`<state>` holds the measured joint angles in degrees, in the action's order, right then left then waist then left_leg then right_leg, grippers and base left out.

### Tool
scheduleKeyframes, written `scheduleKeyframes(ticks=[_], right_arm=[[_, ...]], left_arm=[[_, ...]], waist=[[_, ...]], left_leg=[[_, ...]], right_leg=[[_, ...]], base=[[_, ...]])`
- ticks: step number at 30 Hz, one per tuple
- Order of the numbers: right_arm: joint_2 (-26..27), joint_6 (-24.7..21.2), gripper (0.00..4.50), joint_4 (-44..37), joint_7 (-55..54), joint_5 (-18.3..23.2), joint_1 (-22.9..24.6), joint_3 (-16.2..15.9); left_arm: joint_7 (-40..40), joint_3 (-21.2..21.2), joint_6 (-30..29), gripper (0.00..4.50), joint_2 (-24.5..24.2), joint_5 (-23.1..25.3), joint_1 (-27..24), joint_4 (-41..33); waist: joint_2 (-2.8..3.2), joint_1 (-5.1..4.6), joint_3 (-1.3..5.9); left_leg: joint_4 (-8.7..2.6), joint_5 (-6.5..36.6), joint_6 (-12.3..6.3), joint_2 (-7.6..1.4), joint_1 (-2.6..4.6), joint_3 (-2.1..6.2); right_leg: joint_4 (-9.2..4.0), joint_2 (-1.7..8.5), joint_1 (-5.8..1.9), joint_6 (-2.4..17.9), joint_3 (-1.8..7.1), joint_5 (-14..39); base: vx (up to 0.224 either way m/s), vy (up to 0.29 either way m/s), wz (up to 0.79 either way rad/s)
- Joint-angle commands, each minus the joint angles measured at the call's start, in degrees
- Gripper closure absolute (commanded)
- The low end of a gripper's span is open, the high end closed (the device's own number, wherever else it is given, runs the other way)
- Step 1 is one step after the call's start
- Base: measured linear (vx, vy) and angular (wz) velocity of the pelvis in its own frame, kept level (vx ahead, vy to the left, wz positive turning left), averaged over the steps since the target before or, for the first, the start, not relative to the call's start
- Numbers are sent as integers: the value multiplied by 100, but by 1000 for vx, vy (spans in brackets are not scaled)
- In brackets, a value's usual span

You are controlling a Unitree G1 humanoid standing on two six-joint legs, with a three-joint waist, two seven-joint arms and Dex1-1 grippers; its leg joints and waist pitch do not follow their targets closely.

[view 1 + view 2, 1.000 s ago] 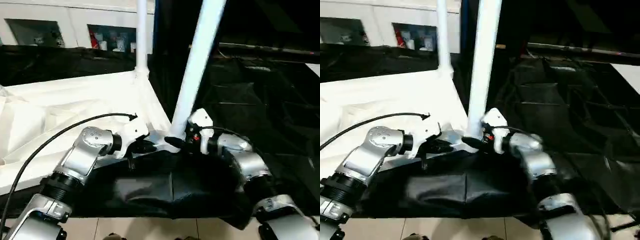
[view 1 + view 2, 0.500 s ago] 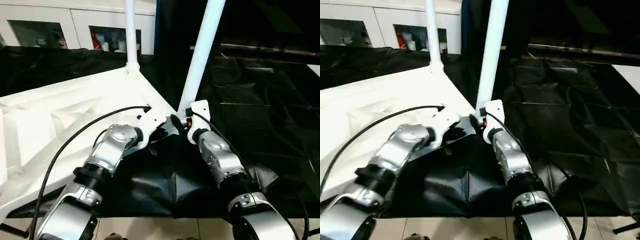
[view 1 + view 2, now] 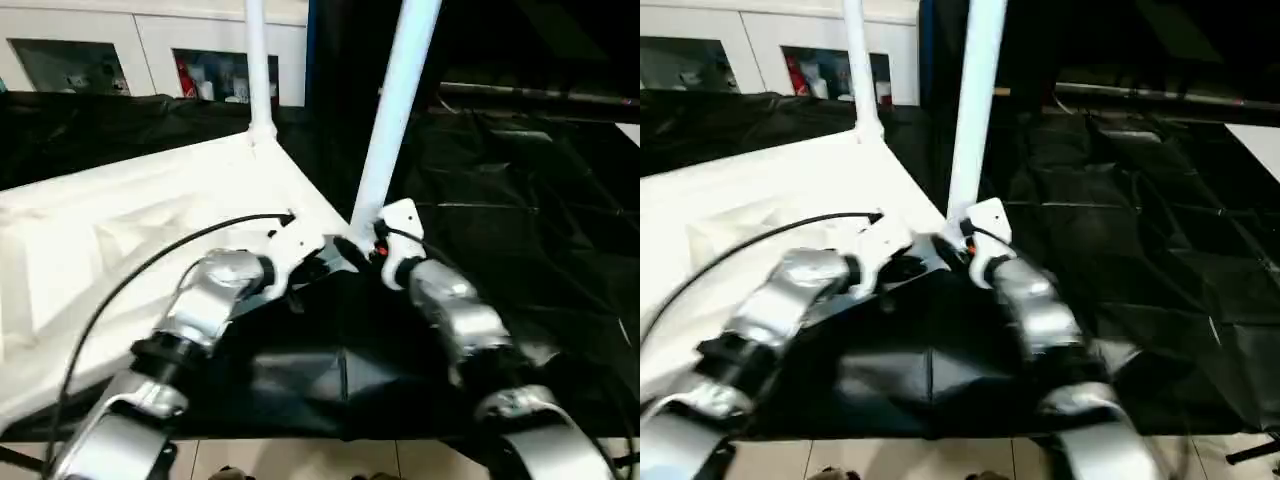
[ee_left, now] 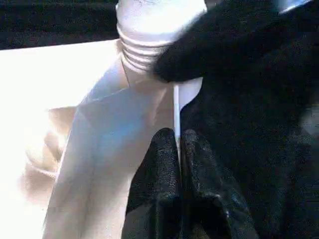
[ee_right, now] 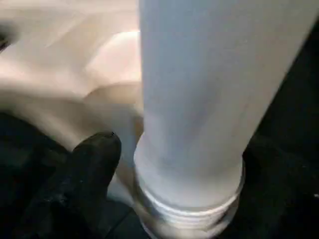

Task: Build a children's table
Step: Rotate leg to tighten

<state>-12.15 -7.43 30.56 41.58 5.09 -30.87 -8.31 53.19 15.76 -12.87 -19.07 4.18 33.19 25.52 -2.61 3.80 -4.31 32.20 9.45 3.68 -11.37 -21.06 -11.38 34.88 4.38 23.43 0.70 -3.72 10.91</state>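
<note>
The children's table top (image 3: 150, 220) lies upside down, white and ribbed, on black cloth. Two white legs stand in its corner sockets: a far one (image 3: 255, 70) and a near one (image 3: 395, 110). My left gripper (image 3: 318, 265) is shut on the top's thin rim (image 4: 176, 117) beside the near corner, fingertips (image 4: 164, 159) pinching it. My right gripper (image 3: 358, 250) sits at the near leg's base, open, with the leg (image 5: 209, 89) between its jaws and one finger (image 5: 94, 164) just beside the threaded collar. The left wrist view also shows that collar (image 4: 144, 45) and a black finger (image 4: 214, 45) of the right gripper against it.
A white cabinet (image 3: 120, 50) with glass-fronted shelves stands at the back left. Black cloth (image 3: 520, 200) covers the surface to the right and in front. A black cable (image 3: 130, 285) loops over my left forearm. Tiled floor (image 3: 300, 462) shows at the near edge.
The camera has barely shifted. My right gripper's jaws have spread wider around the near leg's base. The left gripper keeps its pinch on the rim.
</note>
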Motion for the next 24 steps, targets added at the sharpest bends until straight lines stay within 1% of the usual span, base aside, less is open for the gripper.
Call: scheduleKeyframes(ticks=[1, 2, 3, 5, 6, 9, 11, 15, 16, 18, 21, 22, 24], right_arm=[[-316, -52, 62, -619, 1165, 225, 144, -369], [-462, -79, 62, -723, 1371, 255, 199, -429], [-619, -149, 62, -847, 1585, 286, 257, -480], [-827, -252, 62, -989, 1853, 315, 330, -532], [-893, -273, 62, -1011, 1912, 286, 347, -525], [-951, -231, 62, -993, 1925, 216, 345, -536], [-987, -277, 62, -1017, 1957, 234, 347, -547], [-928, -330, 62, -955, 1961, 277, 295, -511], [-863, -344, 89, -914, 1951, 297, 273, -488], [-839, -341, 89, -897, 1958, 295, 270, -487], [-817, -341, 121, -862, 1964, 290, 277, -532], [-816, -347, 121, -860, 1964, 298, 275, -533], [-813, -353, 142, -857, 1968, 306, 275, -529]], left_arm=[[566, 140, 195, 450, -86, -265, -233, -71], [688, 161, 225, 450, -158, -296, -264, -119], [846, 189, 247, 450, -245, -336, -304, -186], [1206, 246, 301, 450, -407, -451, -398, -363], [1471, 253, 232, 450, -493, -579, -477, -540], [1721, 245, 119, 450, -569, -737, -554, -739], [1795, 234, 89, 450, -593, -783, -578, -810], [1862, 235, 106, 450, -606, -811, -570, -816], [1860, 238, 118, 450, -603, -799, -557, -789], [1850, 239, 117, 450, -601, -789, -551, -781], [1799, 222, 114, 450, -595, -712, -534, -746], [1792, 217, 109, 450, -596, -701, -533, -746], [1788, 213, 103, 450, -597, -699, -532, -749]], waist=[[-52, 52, 338], [-47, 57, 341], [-56, 62, 344], [-56, 88, 323], [-55, 96, 323], [-57, 107, 315], [-47, 127, 317], [-57, 137, 317], [-54, 137, 316], [-58, 133, 324], [-55, 137, 324], [-62, 132, 323], [-61, 130, 324]], left_leg=[[-317, 1080, -369, -220, 44, 91], [-311, 1017, -423, -221, 42, 86], [-307, 976, -448, -213, 47, 80], [-317, 1017, -424, -220, 60, 82], [-321, 1076, -383, -232, 65, 84], [-332, 1131, -295, -233, 80, 84], [-331, 1117, -262, -243, 96, 82], [-330, 1120, -227, -223, 79, 86], [-331, 1121, -223, -224, 81, 88], [-323, 1072, -232, -218, 76, 86], [-318, 1012, -252, -220, 80, 84], [-319, 1016, -253, -220, 79, 85], [-317, 1051, -245, -219, 79, 87]], right_leg=[[-425, 400, -289, 987, 308, 1068], [-400, 396, -278, 1038, 311, 918], [-391, 379, -272, 1090, 303, 882], [-412, 392, -266, 1131, 303, 1022], [-409, 400, -263, 1136, 307, 1119], [-424, 401, -243, 1149, 307, 1281], [-420, 404, -239, 1157, 313, 1263], [-407, 396, -256, 1128, 308, 1216], [-408, 397, -254, 1122, 308, 1223], [-402, 396, -262, 1121, 310, 1169], [-390, 390, -261, 1152, 306, 1060], [-388, 390, -263, 1151, 304, 1064], [-394, 394, -265, 1140, 304, 1134]], base=[[0, 0, 0], [0, 0, 0], [0, 0, 0], [0, 0, 0], [0, 0, 0], [0, 0, 0], [0, 0, 0], [0, 0, 0], [0, 0, 0], [0, 0, 0], [0, 0, 0], [0, 0, 0], [0, 0, 0]])
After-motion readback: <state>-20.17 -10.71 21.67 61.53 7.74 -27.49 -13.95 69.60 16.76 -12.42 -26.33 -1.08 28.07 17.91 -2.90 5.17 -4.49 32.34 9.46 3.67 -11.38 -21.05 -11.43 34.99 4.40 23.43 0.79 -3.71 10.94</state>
